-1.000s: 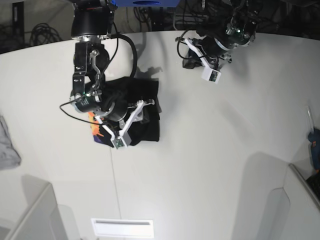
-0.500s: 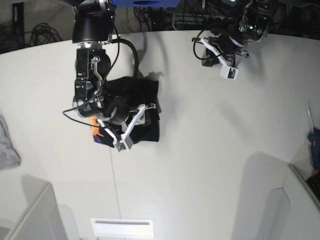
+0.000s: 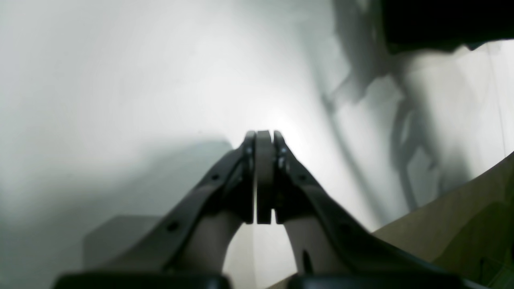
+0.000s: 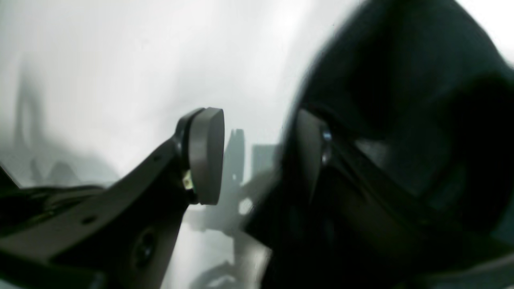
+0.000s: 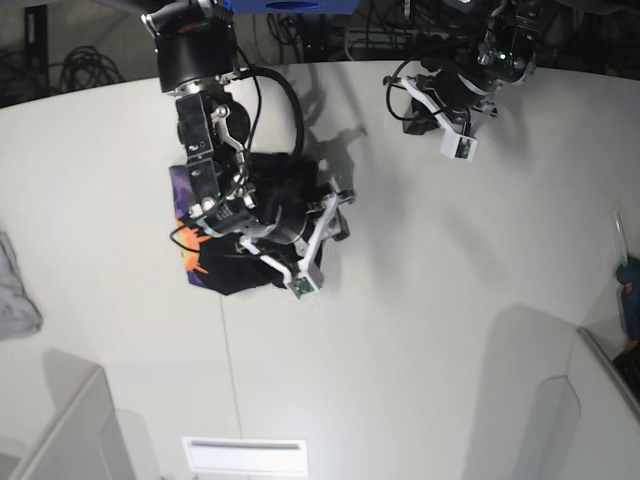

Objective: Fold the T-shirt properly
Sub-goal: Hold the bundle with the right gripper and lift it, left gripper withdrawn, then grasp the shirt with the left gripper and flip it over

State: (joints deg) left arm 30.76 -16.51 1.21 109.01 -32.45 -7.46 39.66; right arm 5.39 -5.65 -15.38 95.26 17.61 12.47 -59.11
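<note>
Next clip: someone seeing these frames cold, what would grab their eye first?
Probably the black T-shirt, bunched into a dark heap left of centre on the white table, with a patch of orange and purple print showing at its left edge. The right gripper hangs directly over that heap with its jaws apart and nothing visibly between them. The left gripper sits far off near the table's back edge, shut and empty.

— What do the arms look like? 
— Both are black and jointed, trailing looped black cables; the right arm [image 5: 205, 120] has a broad cylindrical upper housing.

— And the ends? 
— The right gripper [image 4: 257, 160] has dark fingers [image 4: 207, 154] with flat grey pads. The left gripper [image 3: 264, 176] has black fingers dotted with small screws. White brackets carry the wrist cameras.
</note>
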